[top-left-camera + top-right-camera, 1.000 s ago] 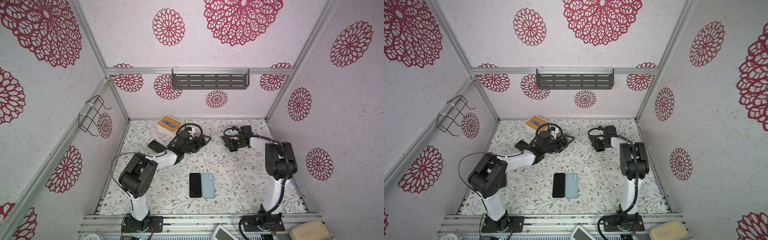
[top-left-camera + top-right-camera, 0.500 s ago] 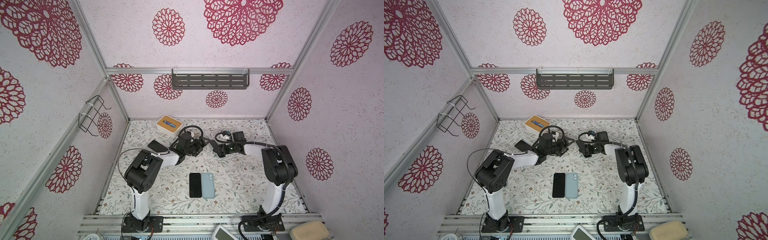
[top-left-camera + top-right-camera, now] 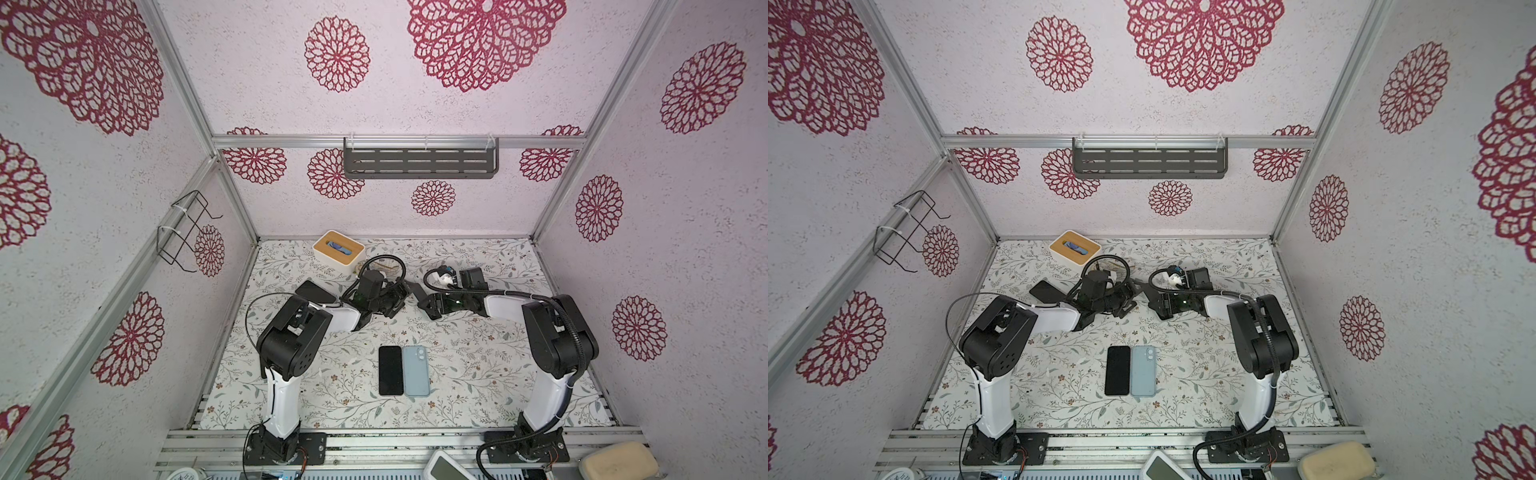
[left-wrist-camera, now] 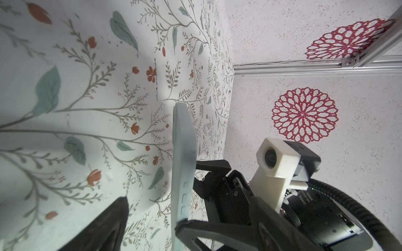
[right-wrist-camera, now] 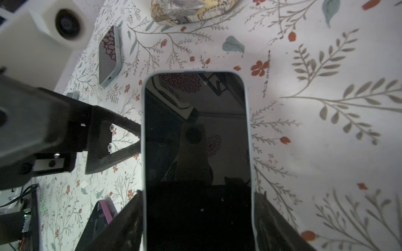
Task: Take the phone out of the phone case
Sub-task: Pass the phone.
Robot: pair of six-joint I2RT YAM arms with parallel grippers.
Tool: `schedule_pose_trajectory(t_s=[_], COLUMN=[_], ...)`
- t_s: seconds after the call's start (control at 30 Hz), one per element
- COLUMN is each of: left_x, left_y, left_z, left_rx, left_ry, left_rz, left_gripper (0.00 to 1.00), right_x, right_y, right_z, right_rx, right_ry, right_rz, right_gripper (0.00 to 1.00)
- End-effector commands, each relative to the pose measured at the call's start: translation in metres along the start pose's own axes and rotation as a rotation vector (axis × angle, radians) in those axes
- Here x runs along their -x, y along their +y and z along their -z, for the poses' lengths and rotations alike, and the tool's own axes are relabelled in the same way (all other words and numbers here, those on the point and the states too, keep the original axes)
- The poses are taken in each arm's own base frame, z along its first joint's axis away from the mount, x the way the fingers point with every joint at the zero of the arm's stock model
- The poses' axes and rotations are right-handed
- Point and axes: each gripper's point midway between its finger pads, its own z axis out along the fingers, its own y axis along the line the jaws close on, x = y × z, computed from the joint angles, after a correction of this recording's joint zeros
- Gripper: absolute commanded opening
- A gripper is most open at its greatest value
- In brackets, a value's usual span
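One phone point(image 5: 195, 141) sat in one phone case point(image 4: 182, 141).
Right gripper point(image 5: 199, 195) pinched it; left gripper point(image 4: 150, 213) gaped alongside. One box point(image 3: 356, 250), left of centre, held one blue item point(image 3: 338, 248).

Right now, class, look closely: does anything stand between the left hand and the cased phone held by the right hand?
Nothing visible does. The right hand grips the cased phone by one end. The open left hand straddles it; one finger reaches the case's side edge.
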Motion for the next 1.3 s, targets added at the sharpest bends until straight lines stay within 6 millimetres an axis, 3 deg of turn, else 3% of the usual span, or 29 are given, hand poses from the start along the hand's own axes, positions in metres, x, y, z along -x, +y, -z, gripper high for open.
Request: schedule_pose_trajectory(t_s=[0.0, 0.23, 0.6, 0.8, 0.87, 0.93, 0.97, 1.07, 1.17, 1.27], left_x=[0.008, 0.011, 0.017, 0.019, 0.020, 0.024, 0.030, 0.049, 0.069, 0.076], left_y=[0.002, 0.005, 0.009, 0.002, -0.005, -0.012, -0.030, -0.058, -0.097, -0.140], left_z=[-0.005, -0.007, -0.004, 0.000, 0.005, 0.014, 0.026, 0.063, 0.113, 0.162], left_rx=[-0.021, -0.018, -0.013, -0.028, -0.040, -0.051, -0.085, -0.152, -0.265, -0.416], left_ry=[-0.017, -0.026, -0.049, -0.058, -0.066, -0.086, -0.111, -0.207, -0.328, -0.424], left_rz=[0.017, 0.029, 0.029, 0.018, 0.003, -0.013, -0.036, -0.103, -0.189, -0.268], left_gripper=[0.87, 0.71, 0.21, 0.08, 0.06, 0.03, 0.01, 0.00, 0.00, 0.00], right_x=[0.032, 0.027, 0.021, 0.022, 0.022, 0.027, 0.031, 0.048, 0.055, 0.062], right_y=[0.036, 0.049, 0.058, 0.064, 0.067, 0.070, 0.073, 0.084, 0.099, 0.128], right_z=[0.014, 0.010, 0.007, 0.009, 0.013, 0.021, 0.028, 0.063, 0.093, 0.127], right_rx=[0.097, 0.141, 0.172, 0.188, 0.190, 0.172, 0.160, 0.110, 0.121, 0.255], right_ry=[-0.091, -0.073, -0.060, -0.070, -0.081, -0.107, -0.131, -0.260, -0.360, -0.516], right_rz=[0.086, 0.098, 0.107, 0.104, 0.102, 0.089, 0.088, 0.044, -0.049, -0.112], right_gripper=[0.35, 0.34, 0.34, 0.34, 0.37, 0.53, 0.61, 0.77, 0.80, 0.80])
